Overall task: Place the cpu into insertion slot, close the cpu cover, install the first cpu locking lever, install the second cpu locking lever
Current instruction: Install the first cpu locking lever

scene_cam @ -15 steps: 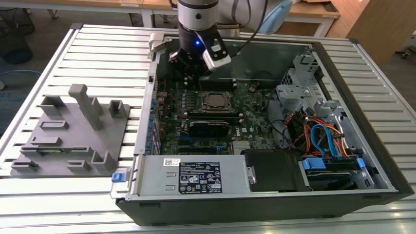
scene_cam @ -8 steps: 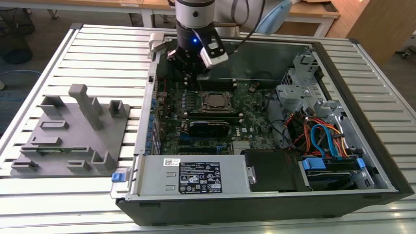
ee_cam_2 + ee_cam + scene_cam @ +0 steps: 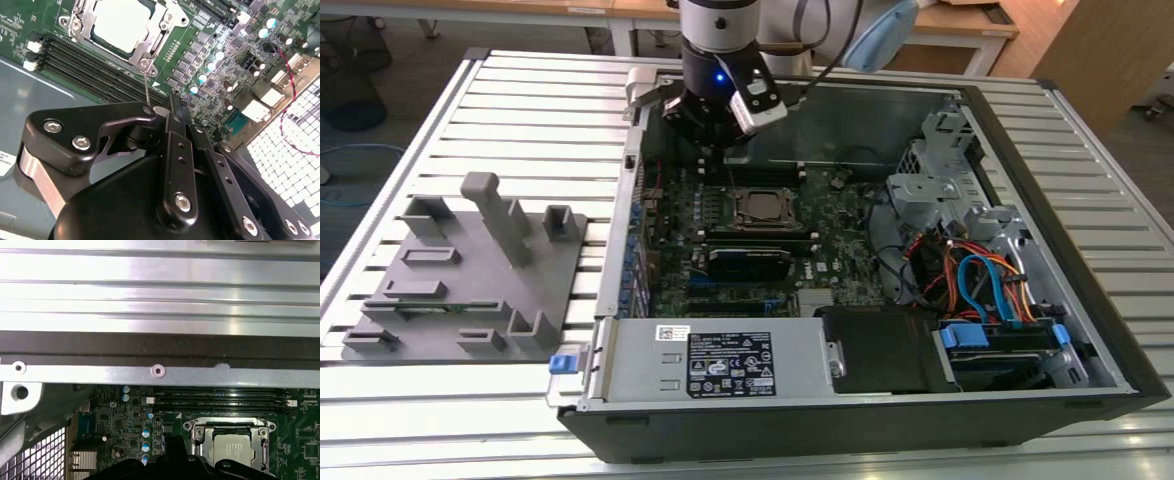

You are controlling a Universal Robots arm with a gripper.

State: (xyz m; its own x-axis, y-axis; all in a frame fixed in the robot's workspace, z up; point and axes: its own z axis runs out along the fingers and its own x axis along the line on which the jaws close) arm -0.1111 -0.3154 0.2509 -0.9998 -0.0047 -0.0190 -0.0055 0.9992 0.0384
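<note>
The cpu (image 3: 122, 25) shows its dull silver top inside the insertion slot (image 3: 757, 208) on the green motherboard. The cpu cover (image 3: 152, 40), a silver frame, lies down flat around it. In the first wrist view the cpu (image 3: 232, 447) sits under the cover (image 3: 205, 437). A thin wire locking lever (image 3: 145, 87) stands up from the socket's corner, and its free end reaches my gripper (image 3: 172, 107). The black fingers (image 3: 177, 130) are shut together beside that end. In the exterior view the gripper (image 3: 710, 148) hangs over the board just behind the socket, near the case's far wall.
Black memory slots (image 3: 95, 57) run alongside the socket. The metal case wall (image 3: 160, 371) is close behind the gripper. A drive cage and coloured cables (image 3: 974, 270) fill the exterior view's right. A grey fixture block (image 3: 467, 270) stands on the slatted table at the left.
</note>
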